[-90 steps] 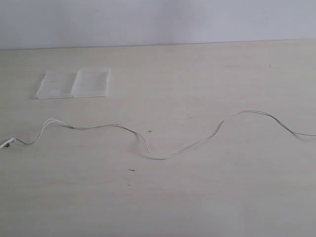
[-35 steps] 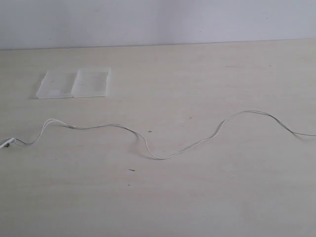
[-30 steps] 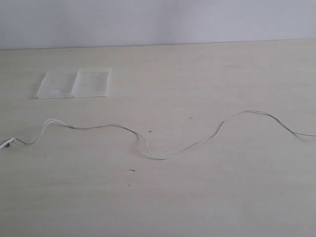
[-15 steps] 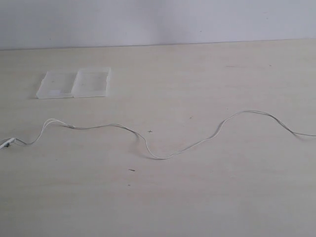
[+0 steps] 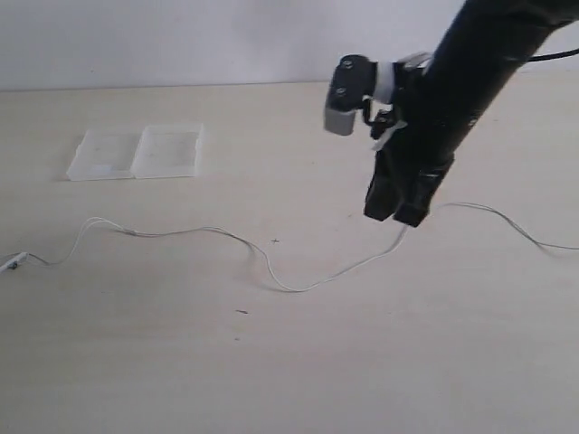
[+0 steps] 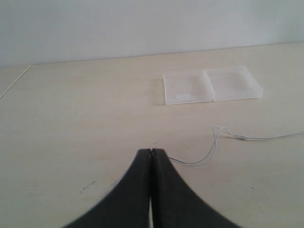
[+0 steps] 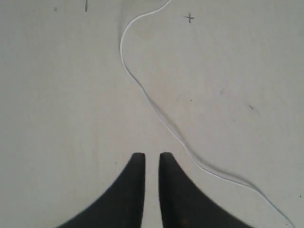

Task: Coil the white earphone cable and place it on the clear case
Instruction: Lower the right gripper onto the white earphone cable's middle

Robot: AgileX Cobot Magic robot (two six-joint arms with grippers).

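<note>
The white earphone cable (image 5: 289,287) lies in loose waves across the table, with an earbud end (image 5: 11,262) at the left edge. The clear case (image 5: 136,152) lies open and flat at the back left. My right gripper (image 5: 396,217) hangs well above the cable's right-hand rise. In the right wrist view the gripper (image 7: 152,156) is open by a narrow gap, holding nothing, with the cable (image 7: 156,109) running beside its fingers. My left gripper (image 6: 151,152) is shut and empty; the cable (image 6: 214,142) and case (image 6: 211,85) lie beyond it. The exterior view does not show it.
A small cross mark (image 5: 275,241) and a short dark speck (image 5: 242,312) are on the pale wooden table (image 5: 181,362). A white wall runs behind the table's far edge. The right arm (image 5: 470,72) reaches in from the upper right.
The right arm has come into the exterior view from the upper right and now hovers over the cable. The cable and case have not moved.
</note>
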